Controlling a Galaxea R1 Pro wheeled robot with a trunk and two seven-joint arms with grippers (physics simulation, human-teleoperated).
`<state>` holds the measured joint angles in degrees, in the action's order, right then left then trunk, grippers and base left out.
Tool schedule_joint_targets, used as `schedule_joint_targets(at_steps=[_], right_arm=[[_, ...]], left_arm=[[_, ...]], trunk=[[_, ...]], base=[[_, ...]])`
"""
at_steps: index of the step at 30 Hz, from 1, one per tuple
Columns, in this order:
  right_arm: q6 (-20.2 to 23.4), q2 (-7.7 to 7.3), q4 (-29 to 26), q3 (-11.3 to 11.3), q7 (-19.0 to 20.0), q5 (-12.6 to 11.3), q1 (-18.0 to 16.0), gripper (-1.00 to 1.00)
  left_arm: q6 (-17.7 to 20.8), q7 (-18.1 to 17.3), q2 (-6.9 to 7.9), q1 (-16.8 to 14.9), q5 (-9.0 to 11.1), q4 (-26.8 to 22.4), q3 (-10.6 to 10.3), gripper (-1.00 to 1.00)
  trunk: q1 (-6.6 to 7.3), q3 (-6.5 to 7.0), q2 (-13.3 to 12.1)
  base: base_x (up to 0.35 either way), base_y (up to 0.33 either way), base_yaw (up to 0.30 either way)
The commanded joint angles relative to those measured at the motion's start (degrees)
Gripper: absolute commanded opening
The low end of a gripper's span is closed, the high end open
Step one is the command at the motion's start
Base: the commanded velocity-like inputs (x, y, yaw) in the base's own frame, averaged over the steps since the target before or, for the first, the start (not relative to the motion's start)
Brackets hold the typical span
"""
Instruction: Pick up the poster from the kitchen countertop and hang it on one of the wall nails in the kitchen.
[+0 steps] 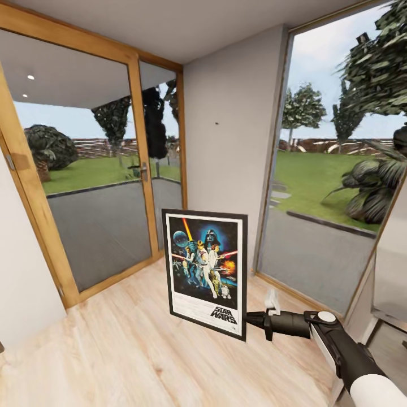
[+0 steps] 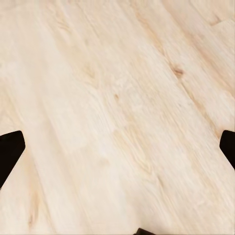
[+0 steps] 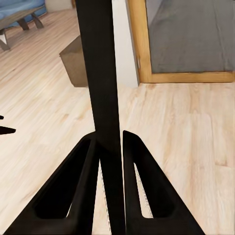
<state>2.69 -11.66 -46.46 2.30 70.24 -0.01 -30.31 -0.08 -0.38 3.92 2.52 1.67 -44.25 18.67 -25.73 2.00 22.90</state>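
Pale grey wall panel (image 1: 229, 130) stands between a wood-framed glass door (image 1: 85, 186) and a tall window (image 1: 333, 169), with light wooden plank floor (image 1: 113, 350) below. One tiny dark nail (image 1: 216, 122) shows as a speck high on the wall.

Upright rectangular Star Wars poster with thin black frame and white border (image 1: 206, 271) hangs in the air above the floor, below the nail and apart from the wall. It is tilted slightly. Right gripper (image 1: 249, 319) clamps the poster's lower right edge; in the right wrist view both black fingers (image 3: 85, 181) press against the dark edge-on frame (image 3: 100, 73).

Left gripper (image 2: 117, 156): dark fingertips sit at opposite borders of the left wrist view, spread wide, over bare floor planks.
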Motion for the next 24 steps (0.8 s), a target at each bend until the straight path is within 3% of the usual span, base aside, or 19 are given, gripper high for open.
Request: schedule_joint_targets(at_steps=[1, 24], right_arm=[[0.47, -0.03, -0.04, 0.08, 0.23, -0.08, -0.01, -1.00], [0.47, -0.03, 0.05, 0.08, 0.16, -0.08, -0.01, -1.00]], left_arm=[[-0.01, -0.05, 0.01, 0.03, 0.17, -0.04, -0.01, 1.00], [0.01, -0.06, 0.04, 0.03, 0.17, -0.04, 0.01, 1.00]], trunk=[[-0.05, 0.00, 0.02], [-0.05, 0.00, 0.02]], base=[[0.323, 0.123, 0.000], [0.325, 0.124, 0.000]])
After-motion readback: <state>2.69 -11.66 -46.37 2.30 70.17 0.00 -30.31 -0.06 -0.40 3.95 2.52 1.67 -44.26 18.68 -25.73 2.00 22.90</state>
